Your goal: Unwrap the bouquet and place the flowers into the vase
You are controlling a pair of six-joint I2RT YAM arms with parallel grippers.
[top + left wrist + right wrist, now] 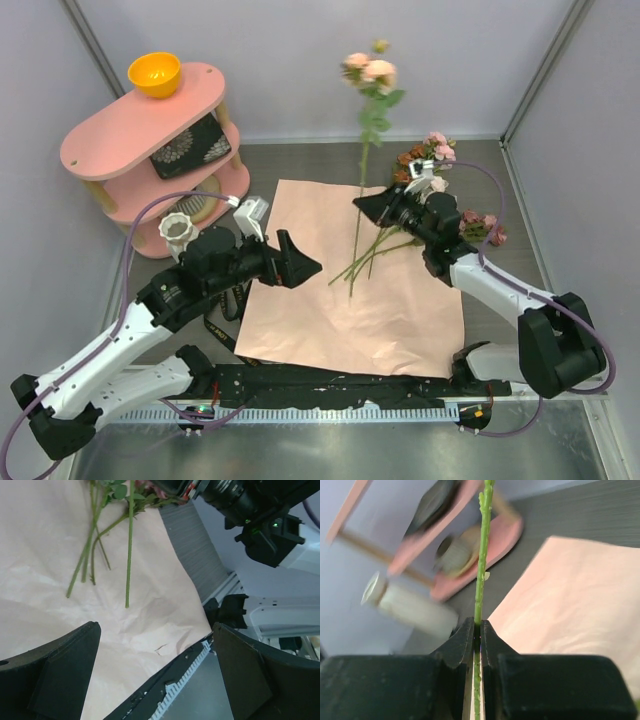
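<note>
The salmon-pink paper sheet (340, 300) lies spread flat with green stems (375, 250) across it. My right gripper (360, 204) is shut on the stem of one pink-bloomed flower (369, 70), which rises toward the back wall. In the right wrist view the green stem (481, 555) is pinched between the fingertips (465, 635). More flowers (437, 150) lie beside the right arm. The white vase (177, 231) stands left of the paper, blurred in the right wrist view (412, 609). My left gripper (303, 252) hovers open over the paper's left part, holding nothing (155, 665).
A pink three-tier shelf (120, 125) with an orange bowl (155, 73) on top stands at the back left, just behind the vase. A black strip (330, 385) runs along the near edge. Grey walls enclose the back and both sides.
</note>
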